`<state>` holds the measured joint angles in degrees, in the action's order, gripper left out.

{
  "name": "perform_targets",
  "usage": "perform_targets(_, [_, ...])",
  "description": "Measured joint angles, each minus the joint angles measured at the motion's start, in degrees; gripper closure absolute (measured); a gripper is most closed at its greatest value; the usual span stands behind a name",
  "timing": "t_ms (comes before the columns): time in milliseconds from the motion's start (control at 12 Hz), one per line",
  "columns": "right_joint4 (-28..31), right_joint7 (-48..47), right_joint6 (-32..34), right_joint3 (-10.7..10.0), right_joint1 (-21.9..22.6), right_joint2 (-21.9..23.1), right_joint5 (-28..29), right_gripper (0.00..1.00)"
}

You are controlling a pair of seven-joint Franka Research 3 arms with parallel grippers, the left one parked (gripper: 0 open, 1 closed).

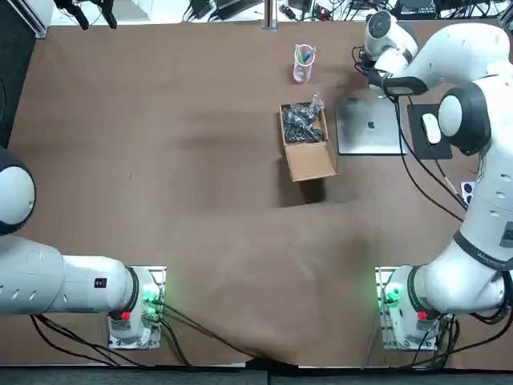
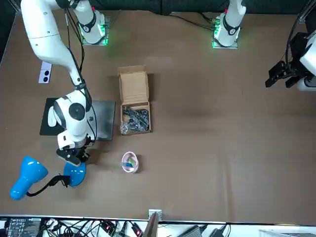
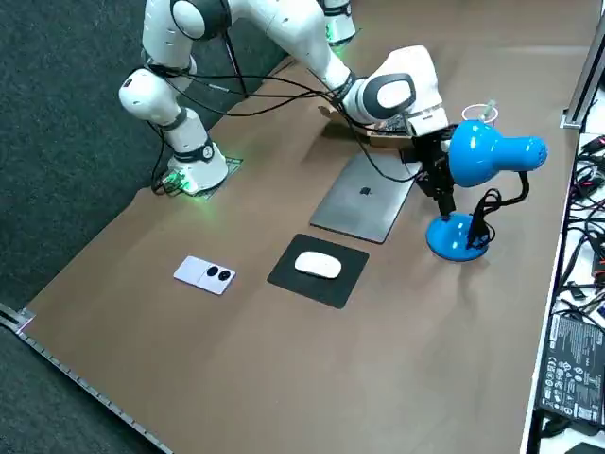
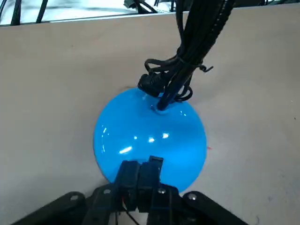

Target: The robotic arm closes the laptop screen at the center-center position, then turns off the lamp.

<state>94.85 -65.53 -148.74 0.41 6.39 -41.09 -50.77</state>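
Note:
The silver laptop (image 1: 369, 127) lies flat on the table with its lid down, also seen in the right side view (image 3: 364, 197). The blue desk lamp stands just past it near the table's far edge, with a round base (image 3: 456, 236) and its head (image 3: 492, 151) raised on a black neck. My right gripper (image 4: 140, 165) is shut with its fingers pressed together, and the tips sit on or just over the blue lamp base (image 4: 150, 136). From the front, the gripper (image 2: 74, 157) points down right at the base (image 2: 75, 174). Nothing is held.
An open cardboard box (image 1: 306, 140) with black parts sits left of the laptop. A pink cup (image 1: 304, 62) stands behind it. A white mouse (image 1: 431, 127) rests on a black pad, and a small white device (image 3: 206, 274) lies nearer the robot. The lamp's cable (image 4: 187, 42) runs off the base.

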Motion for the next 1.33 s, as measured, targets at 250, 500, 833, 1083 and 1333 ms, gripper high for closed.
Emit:
perform_targets(250, [0.00,0.00,-0.44,-0.04,-0.02,-0.16,0.00,0.98])
perform_targets(500, [0.00,0.00,-0.73,-0.35,-0.04,-0.36,0.00,0.98])
perform_targets(833, [0.00,0.00,-1.18,-0.49,-0.09,-0.58,0.00,0.98])
perform_targets(1083, [0.00,0.00,-1.36,-0.49,-0.09,-0.61,0.00,0.98])
perform_targets(1333, [0.00,0.00,-1.38,-0.49,-0.09,-0.61,-0.01,0.98])
